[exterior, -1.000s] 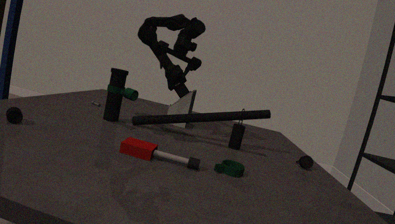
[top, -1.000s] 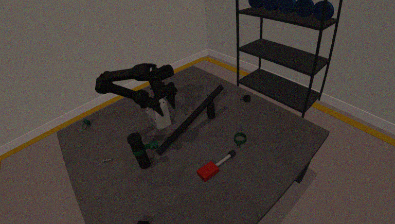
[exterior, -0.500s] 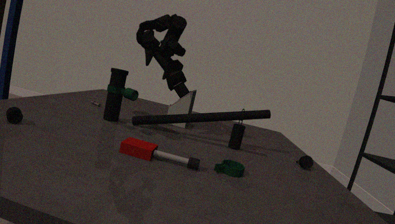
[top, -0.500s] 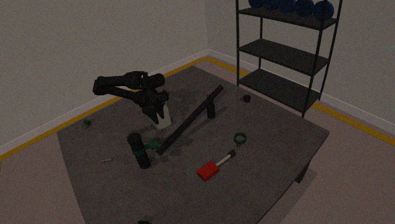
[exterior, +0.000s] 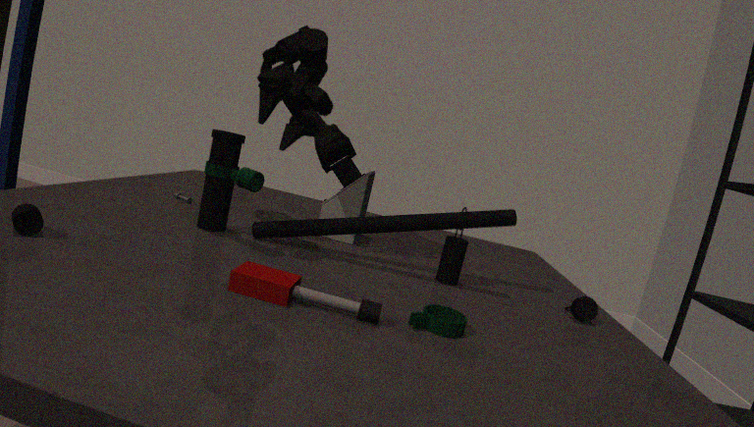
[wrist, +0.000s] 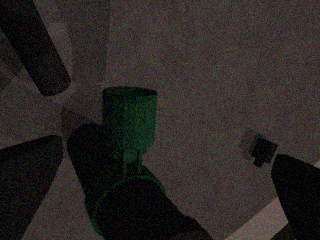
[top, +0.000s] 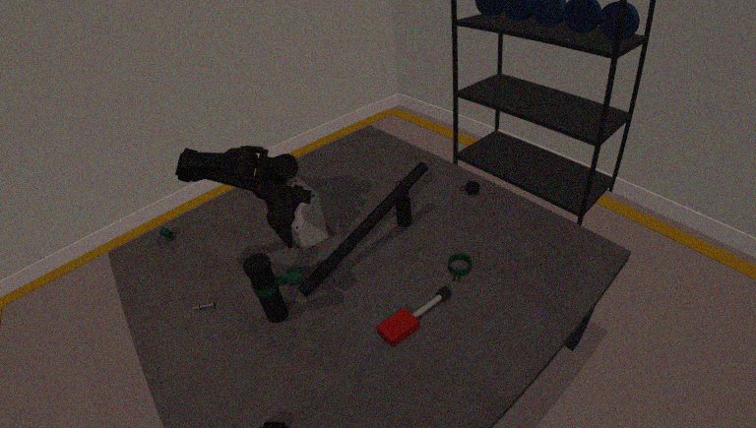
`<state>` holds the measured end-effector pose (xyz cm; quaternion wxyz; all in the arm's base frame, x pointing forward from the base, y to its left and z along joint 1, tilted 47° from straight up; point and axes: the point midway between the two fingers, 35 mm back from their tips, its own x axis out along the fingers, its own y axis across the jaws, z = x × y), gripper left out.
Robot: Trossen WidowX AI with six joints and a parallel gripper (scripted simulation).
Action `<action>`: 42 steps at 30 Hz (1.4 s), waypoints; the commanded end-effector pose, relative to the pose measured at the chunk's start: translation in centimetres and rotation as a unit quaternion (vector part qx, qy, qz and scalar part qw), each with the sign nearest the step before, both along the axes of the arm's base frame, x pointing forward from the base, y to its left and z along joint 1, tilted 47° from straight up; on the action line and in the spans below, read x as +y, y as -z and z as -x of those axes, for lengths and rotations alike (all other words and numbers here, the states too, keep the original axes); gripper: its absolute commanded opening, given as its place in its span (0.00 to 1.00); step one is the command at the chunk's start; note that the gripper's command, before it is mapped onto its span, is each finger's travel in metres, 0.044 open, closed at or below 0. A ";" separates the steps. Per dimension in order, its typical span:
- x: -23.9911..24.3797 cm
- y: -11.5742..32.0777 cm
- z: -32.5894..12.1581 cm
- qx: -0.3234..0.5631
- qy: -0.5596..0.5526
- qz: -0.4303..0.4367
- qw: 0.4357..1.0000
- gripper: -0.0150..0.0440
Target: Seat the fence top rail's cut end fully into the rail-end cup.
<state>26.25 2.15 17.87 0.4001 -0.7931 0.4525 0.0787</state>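
Observation:
The black rail (top: 362, 228) (exterior: 383, 224) (wrist: 37, 55) slopes down from the small post (top: 404, 212) (exterior: 451, 260), where it passes through the wire loop on top. Its low cut end is outside the green rail-end cup (top: 292, 275) (exterior: 249, 179) (wrist: 130, 120), to one side and lower than it. The cup hangs on the green band (top: 267, 291) (exterior: 219, 170) around the big post (top: 275, 309) (exterior: 214, 205), below its cap in the upper part. My gripper (exterior: 271, 135) (wrist: 169, 156) is open and empty, above the cup and touching neither rail nor post.
A red box (top: 398, 327) (exterior: 261, 283) with a white rod (top: 427, 305) (exterior: 328, 298) lies in front of the rail. A loose green band (exterior: 447, 322), round black caps (exterior: 26, 219) (exterior: 583, 309) and a bolt (top: 204, 306) (exterior: 183, 197) lie around. The arm's pale base (top: 315, 222) stands behind the rail.

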 end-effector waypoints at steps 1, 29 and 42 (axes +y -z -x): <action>-0.4 0.0 0.0 0.005 -0.004 0.010 1.000 1.00; -5.6 4.9 -2.0 0.007 -0.002 0.007 1.000 1.00; -6.9 5.9 -3.3 0.006 -0.002 0.007 1.000 1.00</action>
